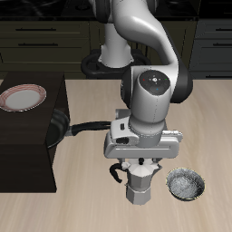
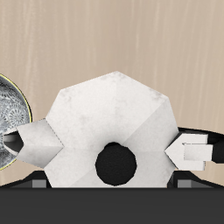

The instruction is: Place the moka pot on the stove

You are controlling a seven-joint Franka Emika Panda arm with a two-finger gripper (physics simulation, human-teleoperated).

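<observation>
- Kitchen setting: dark cabinets at the back, a light wood table (image 1: 91, 204) in front of them.
- Dark raised block (image 1: 27, 136) on the table at one side; a red-rimmed plate (image 1: 22, 97) lies on top of it.
- Frying pan (image 1: 65, 127): black, partly inside the block's open side, its long handle reaching toward the arm.
- Robot arm (image 1: 149, 86): white and grey, reaching down from the table's back toward the front edge.
- Gripper (image 1: 139, 166): points straight down over the moka pot; in the wrist view one finger (image 2: 194, 149) stands on either side of the pot's top, at or very near its faceted sides. Whether the jaws press on the pot I cannot tell.
- Moka pot (image 1: 139, 186): silver, faceted, upright on the wood near the table's front edge, directly under the gripper; its black handle (image 1: 115, 171) sticks out toward the block. From the wrist it shows as a pale polygon with a black knob (image 2: 115, 164).
- Speckled grey bowl (image 1: 186, 186): just beside the pot, apart from it.
- Stove: not seen in either view.
</observation>
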